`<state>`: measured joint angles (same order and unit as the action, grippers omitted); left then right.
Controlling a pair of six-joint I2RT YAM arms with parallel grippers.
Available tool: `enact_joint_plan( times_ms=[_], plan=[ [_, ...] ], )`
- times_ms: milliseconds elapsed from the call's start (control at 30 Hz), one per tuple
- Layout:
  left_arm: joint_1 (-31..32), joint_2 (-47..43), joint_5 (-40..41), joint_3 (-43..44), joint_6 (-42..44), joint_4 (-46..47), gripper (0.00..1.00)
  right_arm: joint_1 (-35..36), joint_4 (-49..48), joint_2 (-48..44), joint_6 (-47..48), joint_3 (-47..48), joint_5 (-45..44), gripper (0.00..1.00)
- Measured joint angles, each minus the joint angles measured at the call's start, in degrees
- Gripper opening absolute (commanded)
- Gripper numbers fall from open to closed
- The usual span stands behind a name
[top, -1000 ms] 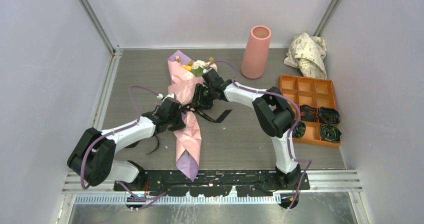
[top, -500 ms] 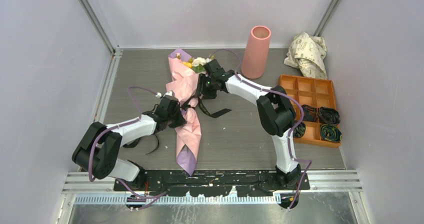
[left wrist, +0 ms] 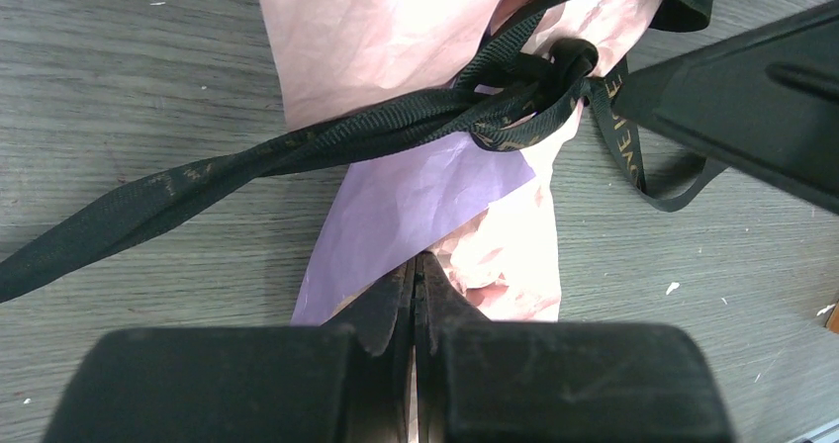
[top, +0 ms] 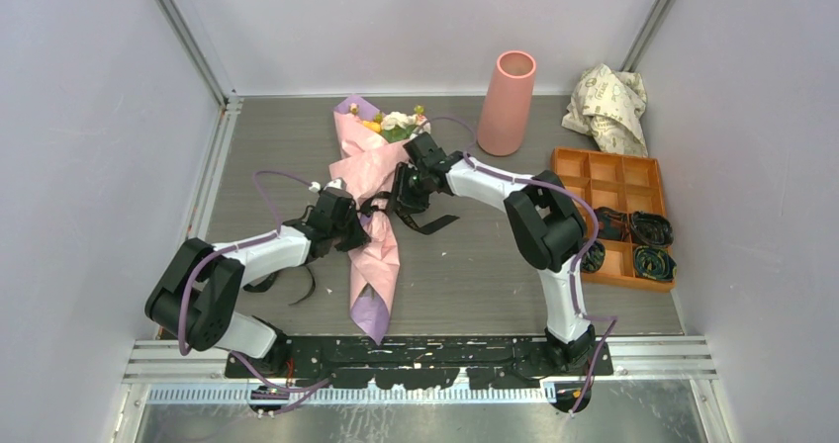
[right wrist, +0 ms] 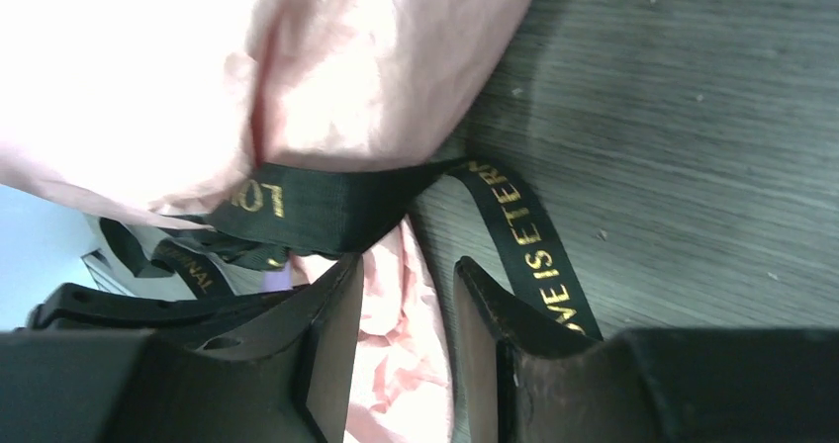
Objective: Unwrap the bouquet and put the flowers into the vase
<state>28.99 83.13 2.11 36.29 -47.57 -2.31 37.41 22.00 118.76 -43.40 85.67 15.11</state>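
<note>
The bouquet (top: 371,255), a pink and lilac paper cone, lies lengthwise on the table with the flowers (top: 396,123) at its far end. A black ribbon (left wrist: 396,127) is knotted around its waist. My left gripper (top: 352,227) sits at that waist from the left, shut (left wrist: 416,262) on a crumpled fold of the wrapping. From the right my right gripper (top: 401,192) reaches in, open (right wrist: 408,262). Pink paper lies in its gap and the lettered ribbon (right wrist: 326,201) crosses just past its tips. The salmon vase (top: 508,102) stands upright at the back right.
An orange compartment tray (top: 605,181) with dark coils sits at the right. Crumpled cream printed paper (top: 607,107) lies behind it. One loose ribbon tail (top: 297,290) trails left of the bouquet and another (top: 433,223) right of it. Walls close in on both sides.
My right gripper swung toward the flower end, then came back to the knot with its jaws a little narrower. The bouquet and my left gripper barely moved.
</note>
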Motion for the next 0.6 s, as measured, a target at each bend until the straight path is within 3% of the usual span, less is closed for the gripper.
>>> enact_joint_plan(
  times_ms=[333, 600],
  plan=[
    [0.0, 0.0, 0.0, 0.0, 0.1, 0.0, 0.0, 0.0, 0.2, 4.3, -0.9, 8.2, 0.1, 0.43],
    [0.0, -0.1, 0.0, 0.2, 0.7, -0.2, 0.0, 0.2, -1.7, 6.4, -3.4, 6.7, 1.2, 0.41]
  ],
)
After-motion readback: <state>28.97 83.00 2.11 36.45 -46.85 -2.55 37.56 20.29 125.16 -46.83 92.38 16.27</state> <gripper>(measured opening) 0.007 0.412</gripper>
